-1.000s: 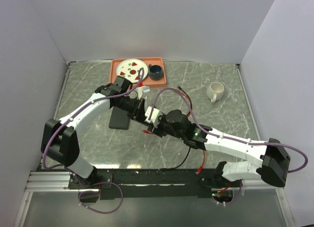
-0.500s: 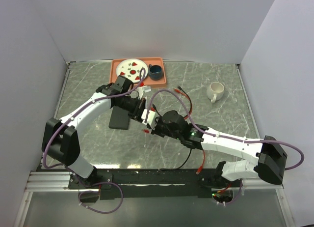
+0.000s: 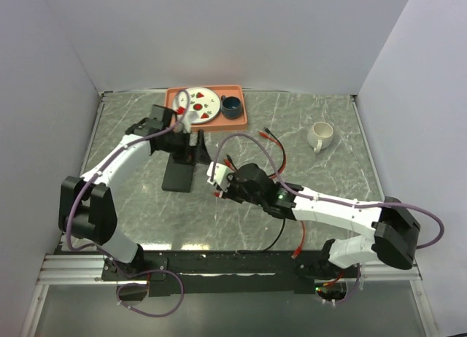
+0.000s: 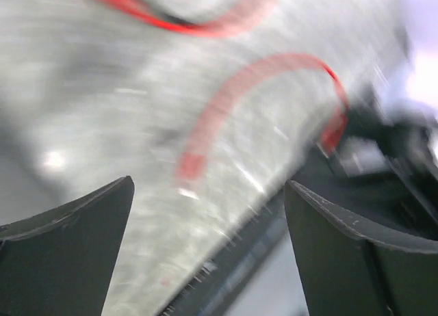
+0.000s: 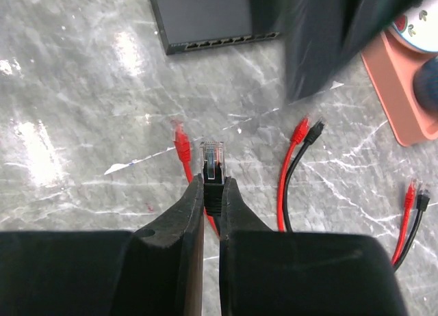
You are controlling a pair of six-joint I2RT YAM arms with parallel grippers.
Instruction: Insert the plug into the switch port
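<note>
The right gripper (image 5: 213, 186) was seen pinched tight on the plug (image 5: 213, 159), a clear connector with a black boot, held above the grey marbled table (image 5: 82, 124) and pointed toward the switch (image 5: 205, 15). Loose red and black cables (image 5: 301, 135) were strewn just beyond it. The switch, a flat black box, was laid farther out, its row of ports turned toward the plug but apart from it. The left gripper (image 4: 209, 220) was held over the switch's far end, its fingers spread wide and empty. An orange tray (image 3: 243, 122) was set at the back edge.
</note>
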